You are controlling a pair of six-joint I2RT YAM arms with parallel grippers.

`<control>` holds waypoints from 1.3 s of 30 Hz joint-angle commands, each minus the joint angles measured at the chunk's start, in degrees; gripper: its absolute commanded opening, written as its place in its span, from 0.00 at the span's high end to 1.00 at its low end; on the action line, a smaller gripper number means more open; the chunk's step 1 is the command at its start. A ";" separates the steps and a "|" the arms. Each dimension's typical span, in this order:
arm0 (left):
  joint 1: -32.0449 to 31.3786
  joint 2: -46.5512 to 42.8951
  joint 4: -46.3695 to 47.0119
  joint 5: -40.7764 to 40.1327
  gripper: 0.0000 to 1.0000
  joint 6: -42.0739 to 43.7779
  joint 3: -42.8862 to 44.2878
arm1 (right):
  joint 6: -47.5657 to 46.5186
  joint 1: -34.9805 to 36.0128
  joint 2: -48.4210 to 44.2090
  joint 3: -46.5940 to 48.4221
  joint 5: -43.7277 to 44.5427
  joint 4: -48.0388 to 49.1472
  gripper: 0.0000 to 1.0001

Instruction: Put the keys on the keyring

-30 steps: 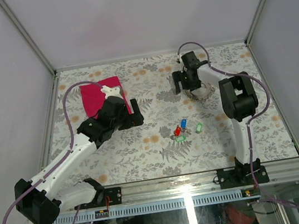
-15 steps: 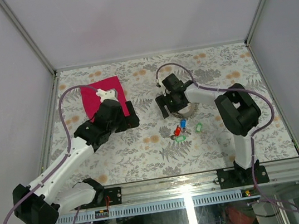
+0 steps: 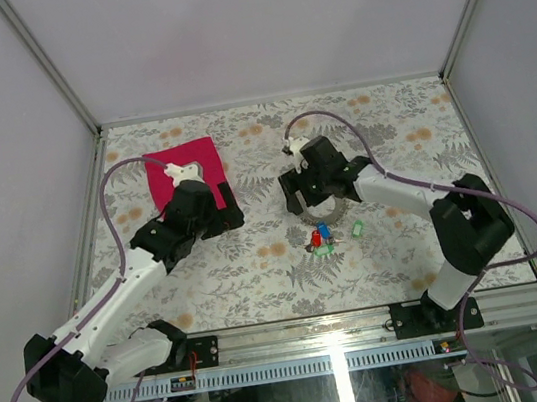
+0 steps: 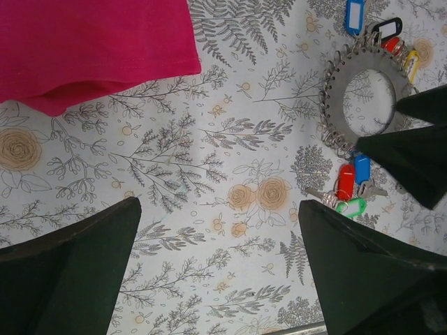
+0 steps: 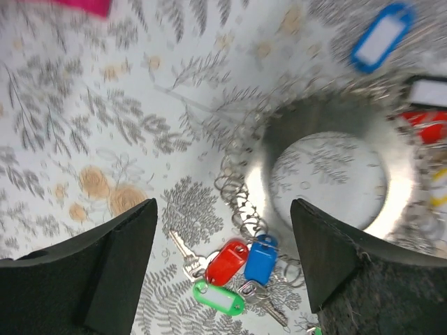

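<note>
Right arm had moved left and toward the near edge of the bench within the last second. The keyring point(image 4: 334, 105) had shifted with it and ended just beside the loose keys. Left arm had pulled back slightly toward the magenta cloth point(image 4: 91, 42).

Right pincer point(image 5: 223, 209) hung over the keyring, jaws spread wide, nothing clamped. One finger stood clear of the ring's rim. The other covered part of the ring, and contact there could not be told. Left pincer point(image 4: 216, 209) was fully spread and empty over the bare fern-print bench point(image 3: 210, 280), with the cloth just beyond it.

Keyring lay flat near bench centre, small coils showing along its edge. Against its near rim sat the red key point(image 5: 225, 262), blue key point(image 5: 262, 259) and green key point(image 5: 218, 299), bunched together with silver blades. A separate green tag point(image 3: 358, 229) lay a little apart to the right. Along the opposite rim were a blue tag point(image 4: 354, 15), black-rimmed tag point(image 4: 386, 29), red tag point(image 4: 392, 45) and yellow tag point(image 4: 412, 63), touching or overlapping the coils. Whether these were threaded could not be told. Right pincer's fingers blocked the ring's right side in the left wrist view. Both arm bases sat on the aluminium rail point(image 3: 298, 330) at the near edge.
</note>
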 commanded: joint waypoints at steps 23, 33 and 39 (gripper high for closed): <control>1.66 -2.68 2.40 2.14 0.03 3.80 -1.03 | -10.70 0.03 15.79 25.95 4.97 -14.67 0.44; 1.73 -2.68 2.02 2.43 0.04 3.94 -1.10 | -12.12 0.09 22.99 34.13 5.87 -18.01 0.56; 1.68 -2.53 2.09 2.94 0.04 3.86 -1.29 | -11.93 0.11 24.84 35.28 8.19 -18.90 0.63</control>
